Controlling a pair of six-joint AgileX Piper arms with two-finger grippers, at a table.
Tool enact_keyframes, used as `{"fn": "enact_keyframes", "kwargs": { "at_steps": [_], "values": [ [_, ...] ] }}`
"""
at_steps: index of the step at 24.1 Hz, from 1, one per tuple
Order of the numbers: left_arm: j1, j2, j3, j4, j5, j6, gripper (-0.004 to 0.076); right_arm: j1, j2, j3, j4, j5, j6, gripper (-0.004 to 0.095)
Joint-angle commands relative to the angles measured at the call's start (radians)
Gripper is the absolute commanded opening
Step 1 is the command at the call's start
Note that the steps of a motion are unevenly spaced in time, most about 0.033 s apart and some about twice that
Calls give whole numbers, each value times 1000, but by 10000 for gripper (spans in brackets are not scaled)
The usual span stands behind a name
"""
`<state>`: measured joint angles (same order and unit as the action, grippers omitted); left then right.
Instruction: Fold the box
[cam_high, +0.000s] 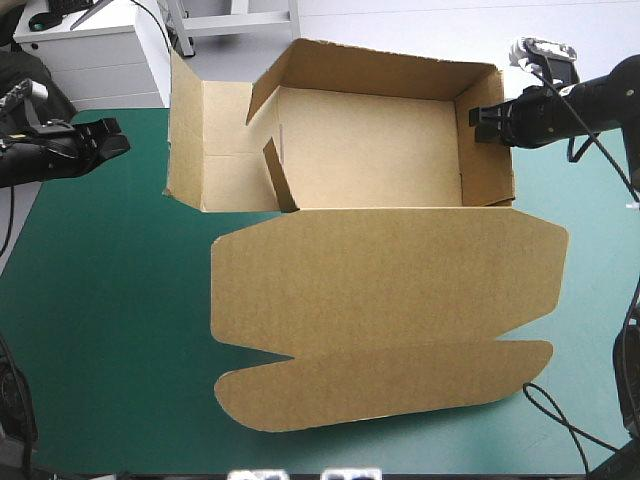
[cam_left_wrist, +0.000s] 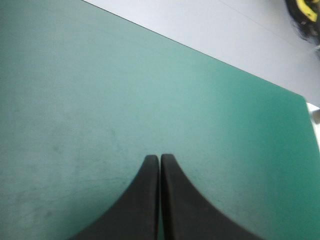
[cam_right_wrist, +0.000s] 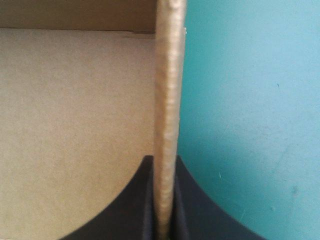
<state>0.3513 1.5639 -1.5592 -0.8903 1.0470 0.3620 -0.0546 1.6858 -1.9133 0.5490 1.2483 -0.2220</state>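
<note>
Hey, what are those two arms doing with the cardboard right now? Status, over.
Right gripper shut on the box, right wall. Left gripper shut, empty, above teal-green cover. Lid flat, tray open. Nothing in the way.

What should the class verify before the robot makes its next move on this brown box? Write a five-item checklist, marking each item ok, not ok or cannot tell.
1. Right tool shut on the box at its right wall: ok.
2. Left tool shut on nothing, over bare teal-green cover, apart from the box: ok.
3. Left wall raised and tucked: not ok; it opens outward, untucked.
4. Lid flat on the cover, clear of both tools: ok.
5. Right wall's fold locked in place: cannot tell.
</note>
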Motion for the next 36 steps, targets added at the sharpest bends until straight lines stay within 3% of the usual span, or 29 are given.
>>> {"fn": "enact_keyframes", "kwargs": {
  "at_steps": [1,6,17,36],
  "values": [
    [-35,-5,-23,-215,26,71,-8,-9,-74,-29,91,-1,-5,-19],
    [-125,25,-23,-349,80,142,-8,-9,-76,-29,175,-10,-5,-19],
    [-180,9,-23,-521,240,188,-8,-8,-76,-28,164,-73,-5,-17],
    [-182,-146,-25,-534,242,188,-8,-8,-74,-26,155,-119,10,-17]
  ]
}}
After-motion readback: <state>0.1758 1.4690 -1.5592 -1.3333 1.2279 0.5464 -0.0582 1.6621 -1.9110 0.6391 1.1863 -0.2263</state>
